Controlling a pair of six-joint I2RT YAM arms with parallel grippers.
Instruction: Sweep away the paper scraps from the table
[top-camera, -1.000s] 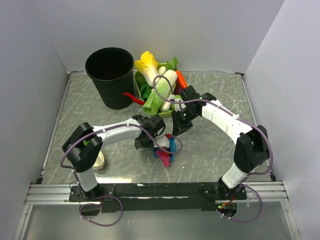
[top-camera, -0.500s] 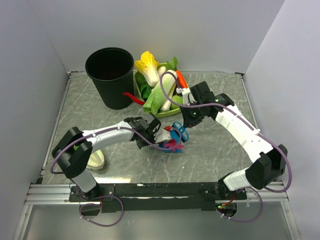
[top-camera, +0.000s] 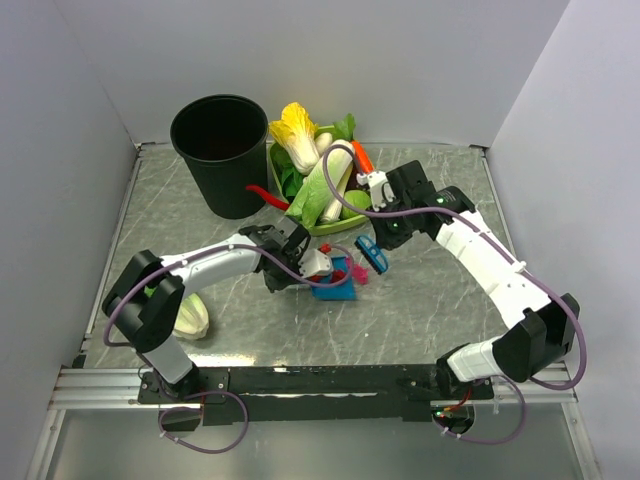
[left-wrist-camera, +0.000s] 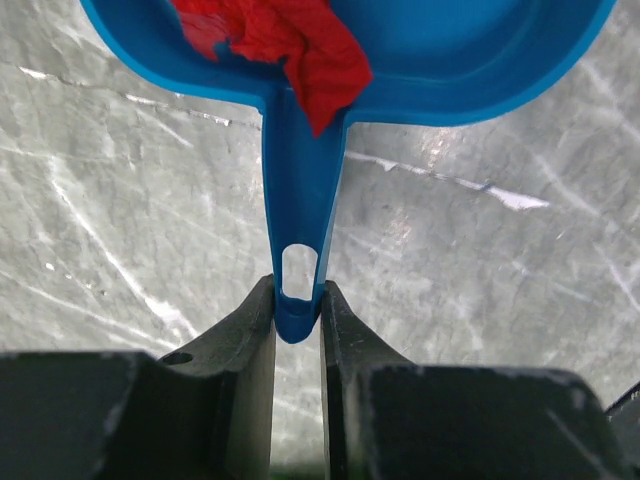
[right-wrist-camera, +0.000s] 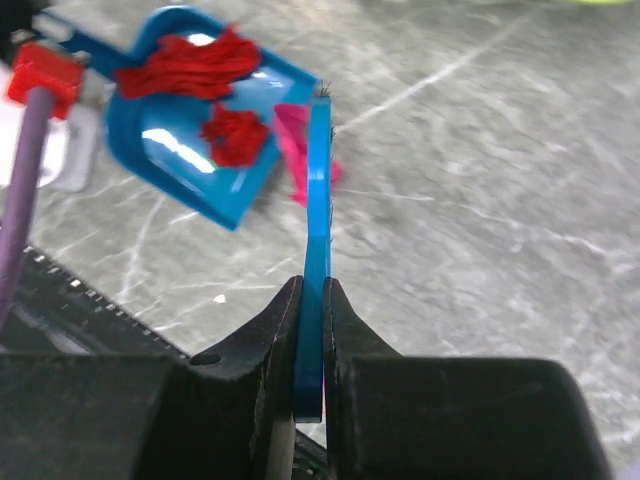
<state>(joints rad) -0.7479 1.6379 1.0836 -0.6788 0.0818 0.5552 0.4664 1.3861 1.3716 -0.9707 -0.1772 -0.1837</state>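
My left gripper (left-wrist-camera: 298, 305) is shut on the handle of a blue dustpan (left-wrist-camera: 450, 60), which lies on the table (top-camera: 440, 300); the pan also shows in the top view (top-camera: 338, 285). Red paper scraps (left-wrist-camera: 290, 40) lie in the pan and show in the right wrist view (right-wrist-camera: 190, 65). One magenta scrap (right-wrist-camera: 298, 150) lies at the pan's open edge, partly behind the brush. My right gripper (right-wrist-camera: 312, 295) is shut on a thin blue brush (right-wrist-camera: 317, 200), held just right of the pan in the top view (top-camera: 372, 254).
A black bucket (top-camera: 220, 150) stands at the back left. A green tray of vegetables (top-camera: 320, 185) sits behind the pan, with a red chili (top-camera: 265, 195) and a carrot (top-camera: 362, 157). A pale cabbage (top-camera: 190, 318) lies by the left arm.
The brush swept right and back from the near middle, then drew away to the right. The dustpan shifted back a little. The magenta scrap went right and back, and lies at the pan's open edge.
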